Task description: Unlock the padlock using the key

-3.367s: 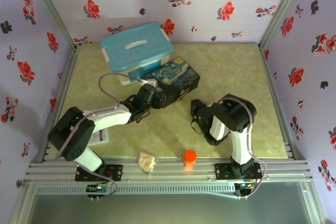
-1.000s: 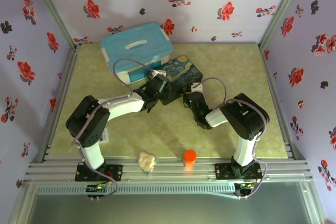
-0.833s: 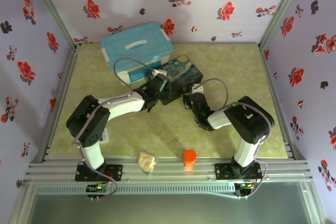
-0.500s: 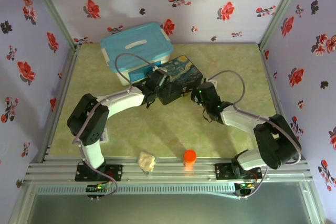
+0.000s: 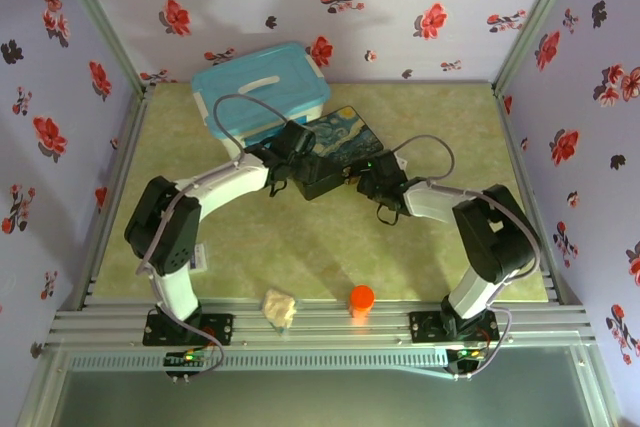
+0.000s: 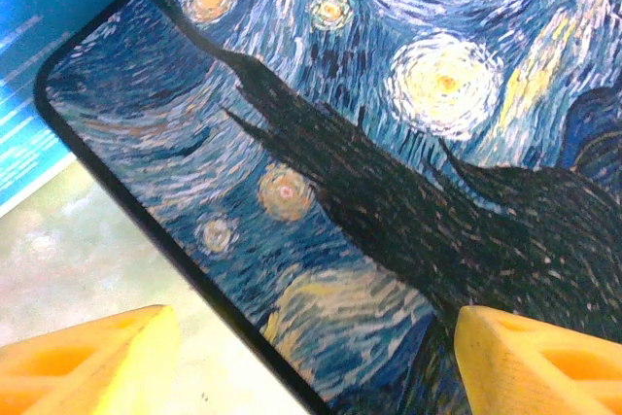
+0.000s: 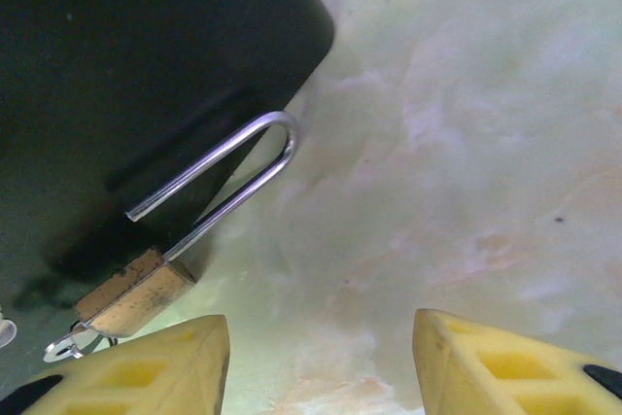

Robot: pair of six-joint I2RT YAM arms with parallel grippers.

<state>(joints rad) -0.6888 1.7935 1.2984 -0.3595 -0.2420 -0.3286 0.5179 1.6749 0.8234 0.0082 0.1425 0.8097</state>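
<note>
The small brass padlock (image 7: 136, 300) lies with its silver shackle sprung. The right gripper (image 7: 319, 352) and left gripper (image 6: 309, 357) both have their jaws apart and empty. Best to retreat without nudging it.

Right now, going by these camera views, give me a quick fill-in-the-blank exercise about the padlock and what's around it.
The padlock lies with its shackle ___, one end free of the body.
The right gripper, open beside it, holds ___.
The round cap at the near edge is ___.
Missing words: open; nothing; orange.

White-and-black arms (image 5: 215, 187), grey cables (image 5: 225, 112), yellow pincer fingers (image 7: 146, 366)
</note>
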